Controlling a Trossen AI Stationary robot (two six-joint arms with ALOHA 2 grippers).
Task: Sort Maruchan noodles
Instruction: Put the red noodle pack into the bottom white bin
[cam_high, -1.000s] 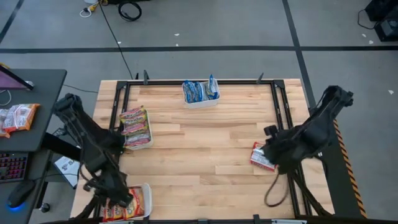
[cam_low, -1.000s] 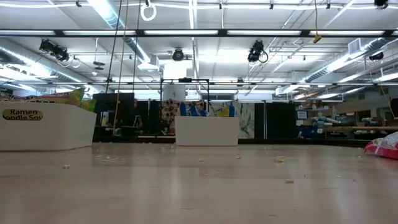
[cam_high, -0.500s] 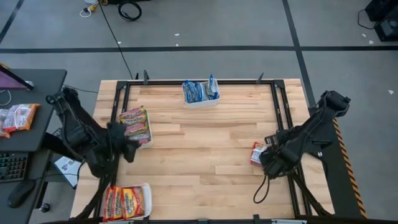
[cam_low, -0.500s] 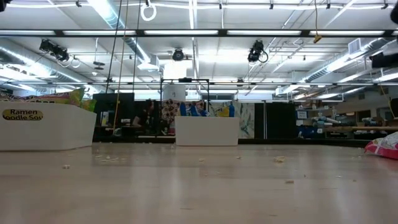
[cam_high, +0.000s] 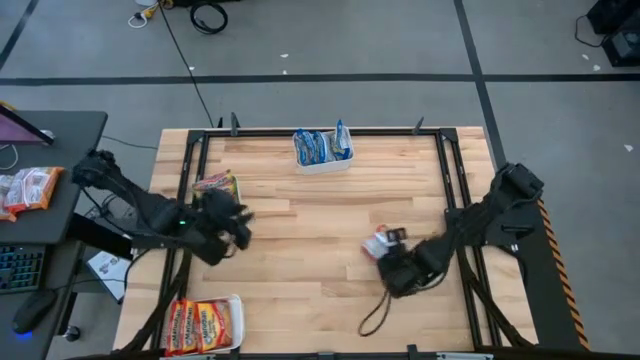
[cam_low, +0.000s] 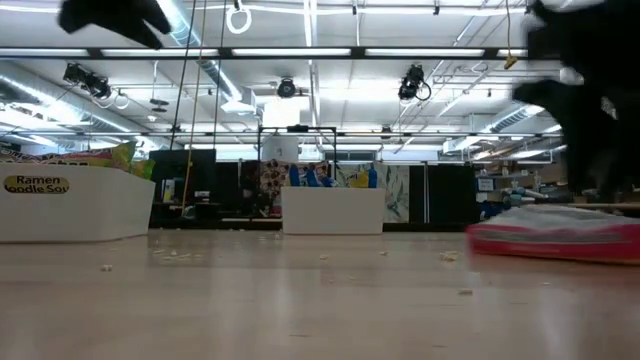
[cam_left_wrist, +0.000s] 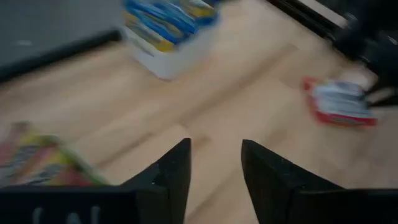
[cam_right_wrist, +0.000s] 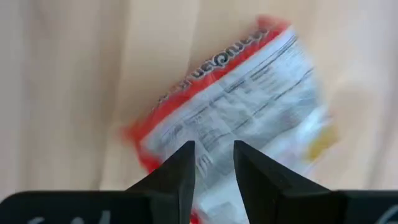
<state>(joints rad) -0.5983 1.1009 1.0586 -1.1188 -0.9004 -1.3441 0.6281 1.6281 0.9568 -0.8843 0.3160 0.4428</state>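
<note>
One red-white Maruchan packet (cam_high: 376, 243) lies near the table's middle right, and shows flat on the wood in the low view (cam_low: 555, 235). My right gripper (cam_high: 391, 251) stands over its right end, fingers part open above the packet. My left gripper (cam_high: 240, 222) is moving, open (cam_left_wrist: 216, 146), just right of the left tray (cam_high: 214, 188), touching nothing. That tray holds green-yellow and red packets. The far tray (cam_high: 322, 152) holds blue-white packets, and the near-left tray (cam_high: 205, 325) holds orange-yellow ones. My right gripper is part open over the red-white packet, coming from above at a slant from the table's right. The packet's printed back faces up.
Black frame rails (cam_high: 452, 180) run along the table's left, right and far sides. Bare wood spans the middle (cam_high: 320, 230). Crumbs dot the tabletop (cam_low: 445, 257). A dark side table with more packets (cam_high: 30, 188) stands left of the table.
My right gripper has moved toward the table's left, and the red-white packet has travelled with it from the right rail toward the middle. My left gripper has left the near-left tray and swung toward the far edge and right, still moving beside the left tray.
</note>
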